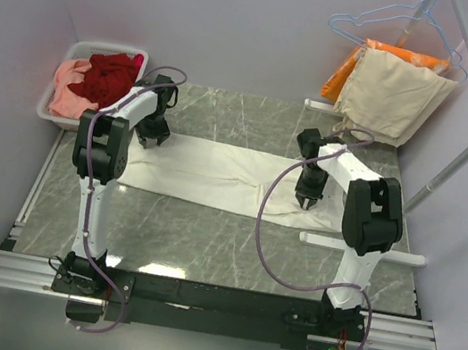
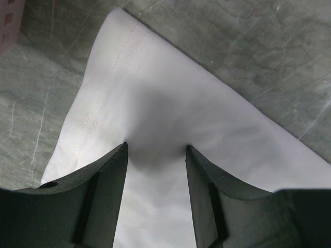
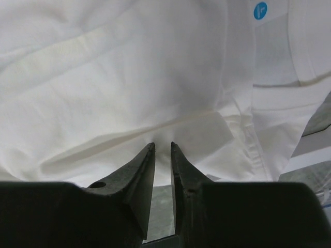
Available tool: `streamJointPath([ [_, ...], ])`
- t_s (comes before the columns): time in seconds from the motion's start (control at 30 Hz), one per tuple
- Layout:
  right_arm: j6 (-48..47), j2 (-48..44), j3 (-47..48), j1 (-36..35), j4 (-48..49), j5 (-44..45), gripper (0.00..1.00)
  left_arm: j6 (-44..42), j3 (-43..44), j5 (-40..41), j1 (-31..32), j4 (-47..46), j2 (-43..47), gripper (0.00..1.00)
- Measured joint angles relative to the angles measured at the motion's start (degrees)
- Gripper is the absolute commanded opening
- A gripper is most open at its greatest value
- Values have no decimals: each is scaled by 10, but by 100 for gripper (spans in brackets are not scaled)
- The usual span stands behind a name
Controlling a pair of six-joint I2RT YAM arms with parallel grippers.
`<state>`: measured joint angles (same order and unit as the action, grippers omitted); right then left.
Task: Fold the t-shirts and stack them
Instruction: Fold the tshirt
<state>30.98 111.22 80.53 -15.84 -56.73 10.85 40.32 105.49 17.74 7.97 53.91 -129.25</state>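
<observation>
A white t-shirt lies folded into a long strip across the grey table. My left gripper stands over its left end. In the left wrist view that gripper is open, both tips resting on flat white cloth near a stitched hem. My right gripper is at the strip's right end. Seen from the right wrist, it has narrowed onto the near edge of the shirt, with cloth and bare table showing between its tips. A dark red t-shirt and a salmon pink one lie in the basket.
The white basket sits at the table's back left corner. At the back right a clothes rack pole holds a beige cloth, an orange cloth and hangers. The rack's foot lies on the table just right of my right arm.
</observation>
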Motion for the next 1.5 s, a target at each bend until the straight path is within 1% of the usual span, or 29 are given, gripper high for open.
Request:
streamJointPath([
  [0.13,4,-16,-14,-4,-6,-8,25,0,0,0,0,0,0,55],
  [0.37,12,-28,-74,-12,-10,-39,25,0,2,0,0,2,-1,55],
  [0.6,12,-5,-63,-12,-18,-49,22,0,10,0,0,7,-5,55],
  [0.73,17,7,-31,-12,-32,-38,22,-2,11,0,0,8,-6,55],
  [0.97,27,-6,59,-12,-52,4,25,-8,11,-3,0,4,-6,56],
  [1.17,34,-3,124,-8,-59,10,32,-18,-3,-4,0,-12,3,58],
  [1.23,37,16,151,-3,-63,9,34,-21,-16,-4,1,-21,11,61],
  [1.43,39,141,242,11,-69,6,37,-37,-79,-5,23,-39,58,69],
  [1.5,39,163,245,13,-72,7,43,-41,-100,-12,36,-40,78,70],
])
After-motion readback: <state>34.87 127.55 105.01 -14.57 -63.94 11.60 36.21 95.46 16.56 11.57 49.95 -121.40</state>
